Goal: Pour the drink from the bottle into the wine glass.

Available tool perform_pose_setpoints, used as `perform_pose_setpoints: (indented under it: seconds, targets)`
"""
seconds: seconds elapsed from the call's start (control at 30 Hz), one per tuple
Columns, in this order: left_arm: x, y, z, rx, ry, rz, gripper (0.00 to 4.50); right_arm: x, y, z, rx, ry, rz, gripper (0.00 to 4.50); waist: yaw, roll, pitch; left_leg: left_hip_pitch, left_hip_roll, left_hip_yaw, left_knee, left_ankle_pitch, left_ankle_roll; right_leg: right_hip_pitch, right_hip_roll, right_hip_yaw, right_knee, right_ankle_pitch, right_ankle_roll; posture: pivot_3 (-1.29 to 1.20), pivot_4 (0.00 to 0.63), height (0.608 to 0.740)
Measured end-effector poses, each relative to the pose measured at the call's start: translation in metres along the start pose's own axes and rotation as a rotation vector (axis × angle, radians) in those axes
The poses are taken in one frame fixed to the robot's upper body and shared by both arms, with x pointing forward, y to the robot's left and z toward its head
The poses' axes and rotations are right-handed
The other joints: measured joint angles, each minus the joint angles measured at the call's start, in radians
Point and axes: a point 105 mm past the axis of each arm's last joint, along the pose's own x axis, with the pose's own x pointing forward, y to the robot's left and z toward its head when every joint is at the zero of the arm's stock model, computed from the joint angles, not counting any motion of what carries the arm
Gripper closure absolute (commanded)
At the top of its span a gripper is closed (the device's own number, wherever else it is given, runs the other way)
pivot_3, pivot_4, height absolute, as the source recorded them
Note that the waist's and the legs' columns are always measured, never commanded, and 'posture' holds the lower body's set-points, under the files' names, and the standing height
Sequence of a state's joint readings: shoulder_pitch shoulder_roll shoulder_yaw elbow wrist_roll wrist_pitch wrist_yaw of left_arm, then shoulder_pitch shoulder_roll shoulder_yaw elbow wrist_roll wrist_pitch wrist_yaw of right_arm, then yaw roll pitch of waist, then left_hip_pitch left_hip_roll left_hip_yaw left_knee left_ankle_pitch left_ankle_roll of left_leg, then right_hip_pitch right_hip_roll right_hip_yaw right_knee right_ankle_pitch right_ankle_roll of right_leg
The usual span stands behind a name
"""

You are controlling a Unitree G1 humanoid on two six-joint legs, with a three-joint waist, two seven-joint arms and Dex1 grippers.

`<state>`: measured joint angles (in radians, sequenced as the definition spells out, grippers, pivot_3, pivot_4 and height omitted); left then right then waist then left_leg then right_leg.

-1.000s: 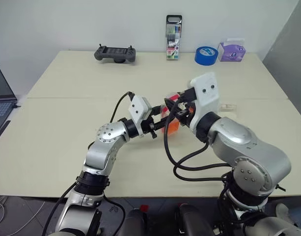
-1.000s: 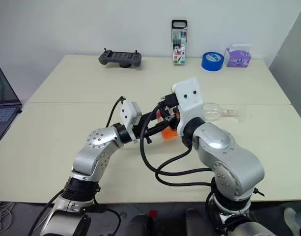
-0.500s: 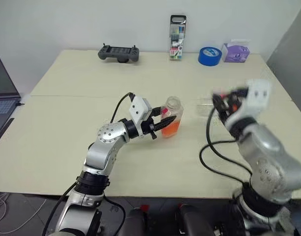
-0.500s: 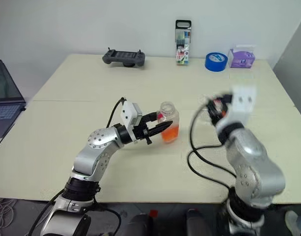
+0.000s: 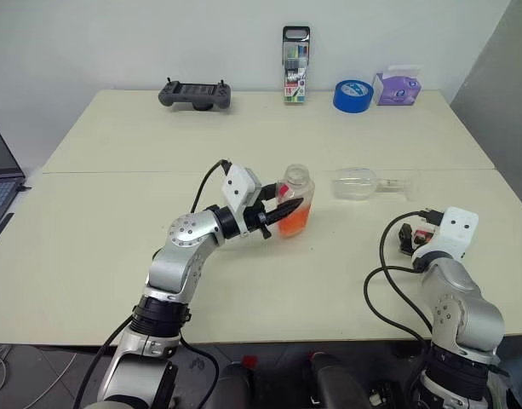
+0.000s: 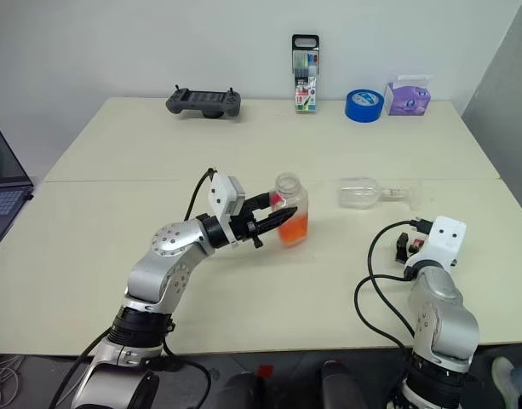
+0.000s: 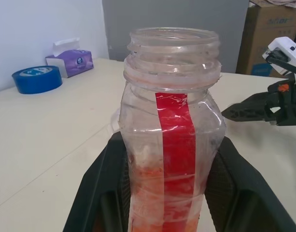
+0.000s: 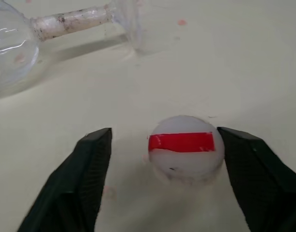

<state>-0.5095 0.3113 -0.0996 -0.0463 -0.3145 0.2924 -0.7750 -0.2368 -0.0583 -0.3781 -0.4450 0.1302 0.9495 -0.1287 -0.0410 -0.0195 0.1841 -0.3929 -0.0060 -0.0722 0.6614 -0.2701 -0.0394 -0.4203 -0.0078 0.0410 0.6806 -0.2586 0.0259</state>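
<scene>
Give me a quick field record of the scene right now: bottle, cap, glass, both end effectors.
bottle: upright on the table, uncapped, gripped by the left end effector
drink: orange-red, fills only the bottle's lower part
cap: white with a red strip, on the table between the open fingers of the right end effector, right up against the right-hand one
wine glass: lying on its side, empty, to the right of the bottle
pour: not yet started
</scene>
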Motion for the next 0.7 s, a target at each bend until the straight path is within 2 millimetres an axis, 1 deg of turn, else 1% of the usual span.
perform_pose_setpoints:
  seconds: [0.13, 0.2, 0.27, 0.33, 0.37, 0.4, 0.43, 0.47, 0.5, 0.53, 0.57, 0.6, 0.63, 0.7]
  targets:
    - [0.001, 0.003, 0.005, 0.006, -0.010, 0.005, 2.85, -0.003, -0.002, 0.010, -0.071, -0.027, -0.007, 0.00, 0.004, 0.000, 0.000, 0.000, -0.001, 0.000, 0.001, 0.000, 0.000, 0.000, -0.001, 0.000, 0.000, 0.000, 0.000, 0.00, 0.150, 0.740]
    - [0.002, 0.006, 0.008, 0.010, -0.018, 0.014, 2.85, -0.006, 0.002, 0.020, -0.087, -0.055, 0.004, 0.00, 0.004, 0.000, 0.000, 0.000, -0.001, 0.000, 0.000, 0.000, 0.000, 0.000, -0.001, 0.000, 0.000, 0.000, 0.000, 0.00, 0.150, 0.740]
    - [0.003, 0.009, 0.011, 0.015, -0.024, 0.024, 2.85, -0.007, 0.005, 0.024, -0.099, -0.064, 0.009, 0.00, 0.004, 0.000, 0.000, 0.000, -0.001, 0.000, 0.000, 0.000, 0.000, 0.000, -0.001, 0.000, 0.000, 0.000, 0.000, 0.00, 0.150, 0.740]
    - [0.000, 0.015, 0.012, -0.001, -0.032, 0.055, 2.85, -0.007, 0.008, 0.030, -0.167, -0.083, 0.020, 0.00, 0.004, 0.000, 0.000, 0.000, -0.001, 0.000, 0.000, 0.000, 0.000, 0.000, -0.001, 0.000, 0.000, 0.000, 0.000, 0.00, 0.150, 0.740]
    - [-0.002, 0.021, 0.012, -0.025, -0.041, 0.087, 2.85, -0.008, 0.015, 0.036, -0.205, -0.106, 0.047, 0.00, 0.002, 0.000, 0.000, 0.000, -0.001, 0.001, 0.001, 0.000, 0.000, 0.000, -0.001, 0.001, 0.000, 0.000, 0.000, 0.00, 0.150, 0.740]
    - [-0.005, 0.028, 0.012, -0.049, -0.045, 0.124, 2.85, -0.009, 0.025, 0.044, -0.229, -0.138, 0.097, 0.00, 0.000, 0.000, 0.000, 0.000, 0.000, 0.000, 0.001, 0.000, 0.000, 0.000, -0.001, 0.000, 0.000, 0.000, 0.000, 0.00, 0.150, 0.740]
    - [-0.009, 0.037, 0.012, -0.063, -0.049, 0.167, 2.85, -0.013, 0.040, 0.053, -0.242, -0.177, 0.171, 0.00, -0.003, 0.000, 0.000, 0.000, -0.001, 0.000, 0.001, 0.000, 0.000, 0.000, 0.000, 0.000, 0.000, 0.000, 0.000, 0.00, 0.150, 0.740]
    - [-0.013, 0.046, 0.013, -0.071, -0.051, 0.210, 2.85, -0.020, 0.060, 0.060, -0.242, -0.215, 0.278, 0.00, -0.005, 0.000, 0.000, 0.000, -0.001, 0.000, 0.001, 0.000, 0.000, 0.000, 0.002, -0.001, 0.000, 0.000, 0.000, 0.00, 0.150, 0.740]
    - [-0.018, 0.057, 0.013, -0.072, -0.047, 0.264, 2.85, -0.035, 0.091, 0.062, -0.240, -0.232, 0.477, 0.00, -0.007, 0.000, 0.000, 0.000, 0.000, -0.002, 0.000, 0.000, 0.000, 0.000, 0.003, -0.001, 0.000, 0.000, 0.000, 0.00, 0.150, 0.740]
    - [-0.025, 0.070, 0.013, -0.068, -0.037, 0.322, 2.85, -0.057, 0.123, 0.059, -0.256, -0.233, 0.706, 0.00, -0.010, 0.000, 0.000, 0.000, 0.000, -0.003, 0.000, 0.000, 0.000, 0.000, 0.005, -0.002, 0.000, 0.000, 0.000, 0.00, 0.150, 0.740]
    - [-0.032, 0.080, 0.012, -0.060, -0.025, 0.373, 2.85, -0.079, 0.147, 0.055, -0.280, -0.231, 0.885, 0.00, -0.012, 0.000, 0.000, 0.000, 0.000, -0.004, 0.000, 0.000, 0.000, 0.000, 0.005, -0.002, 0.000, 0.000, 0.000, 0.00, 0.150, 0.740]
    - [-0.038, 0.089, 0.011, -0.048, -0.010, 0.419, 2.86, -0.098, 0.165, 0.049, -0.305, -0.220, 1.025, 0.00, -0.013, 0.000, 0.000, 0.000, 0.000, -0.006, 0.000, 0.000, 0.000, 0.000, 0.005, -0.003, 0.000, 0.000, 0.000, 0.00, 0.150, 0.740]
    - [-0.050, 0.102, 0.007, -0.029, 0.017, 0.490, 2.86, -0.116, 0.180, 0.045, -0.332, -0.208, 1.155, 0.00, -0.012, 0.000, 0.000, -0.001, 0.000, -0.008, 0.000, 0.000, 0.000, 0.000, 0.005, -0.005, 0.000, 0.000, 0.000, 0.00, 0.150, 0.740]
    - [-0.071, 0.121, 0.000, -0.022, 0.052, 0.605, 2.86, -0.122, 0.190, 0.047, -0.327, -0.206, 1.208, 0.00, -0.009, 0.000, 0.000, -0.001, 0.001, -0.008, 0.001, 0.000, 0.000, 0.000, 0.003, -0.004, 0.000, 0.000, 0.000, 0.00, 0.150, 0.740]
